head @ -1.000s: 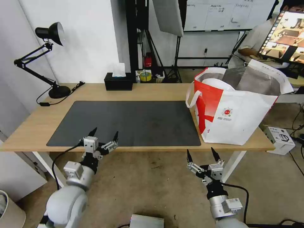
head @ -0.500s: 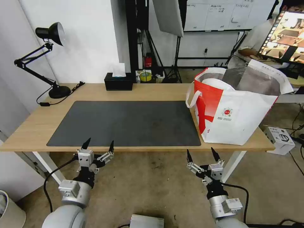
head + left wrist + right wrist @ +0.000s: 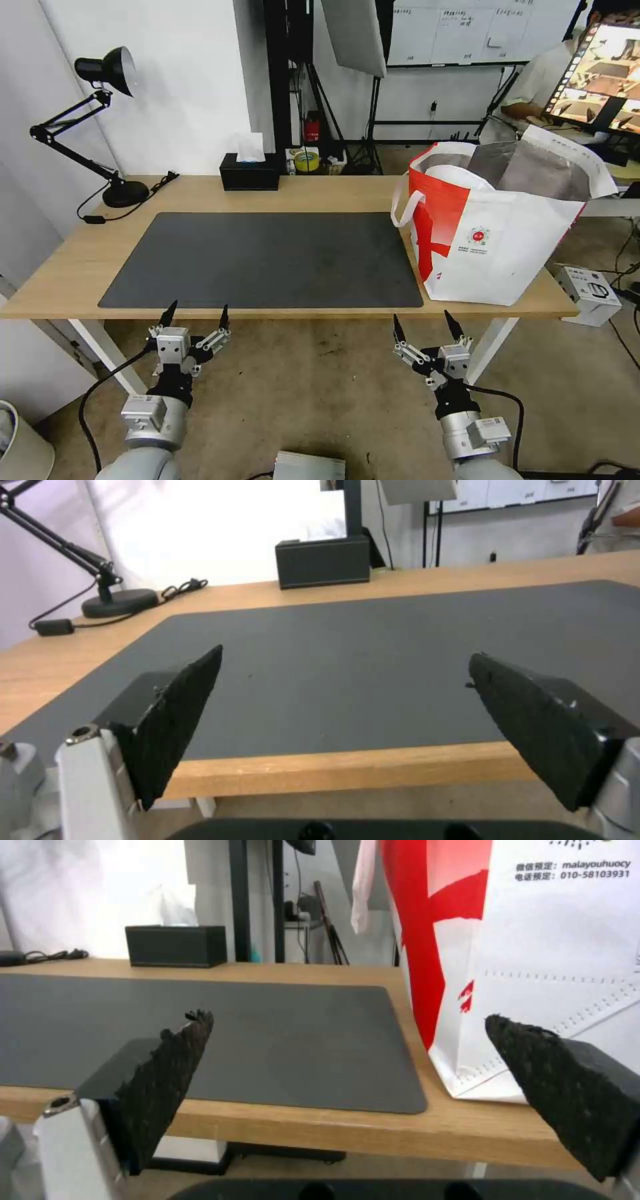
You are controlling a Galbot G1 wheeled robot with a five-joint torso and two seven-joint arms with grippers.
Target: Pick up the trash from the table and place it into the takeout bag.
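**Both jaws off the table edge**

My left gripper (image 3: 196, 312) and right gripper (image 3: 425, 324) are in front of the table (image 3: 320, 190) near edge, above table height, spread wide, holding nothing. Takeout bag (image 3: 497, 230) stands at the table's right end, beside the grey mat (image 3: 267, 257).

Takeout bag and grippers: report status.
Left gripper, right gripper: open, in front of table edge, above table height. Boxy white-and-red takeout bag upright, table's right end. Grey mat bare.
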